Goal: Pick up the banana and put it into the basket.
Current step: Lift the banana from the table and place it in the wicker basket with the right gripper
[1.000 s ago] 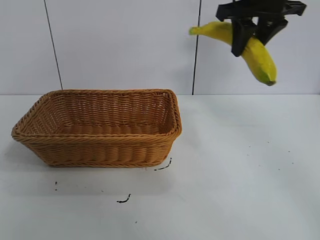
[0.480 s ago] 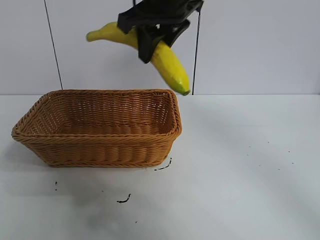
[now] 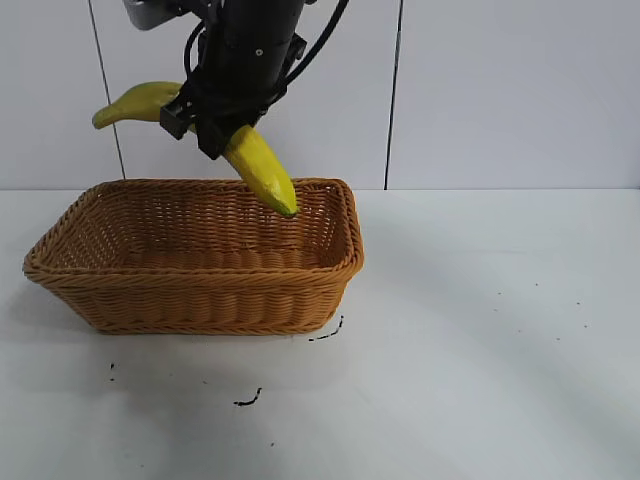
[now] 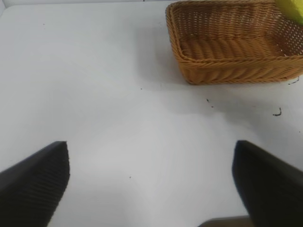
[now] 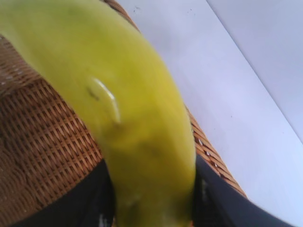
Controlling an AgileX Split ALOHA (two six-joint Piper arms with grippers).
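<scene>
The yellow banana (image 3: 262,168) hangs tilted over the tan wicker basket (image 3: 200,290), its lower tip just below the line of the far rim and its other end pointing up and to the left. My right gripper (image 3: 215,125) is shut on the banana's middle. In the right wrist view the banana (image 5: 132,118) fills the frame between the dark fingers (image 5: 227,203), with the basket's weave (image 5: 42,142) below it. My left gripper (image 4: 151,179) is open over bare table, away from the basket (image 4: 232,66), and a bit of the banana (image 4: 294,8) shows beyond it.
The basket stands on a white table (image 3: 480,330), left of centre. Small black marks (image 3: 248,400) lie in front of it. A white wall with dark vertical seams (image 3: 393,95) stands behind. Open tabletop spreads to the right of the basket.
My right gripper has carried the banana from the upper right leftward and down, and it now hangs over the basket. The basket has not moved.
</scene>
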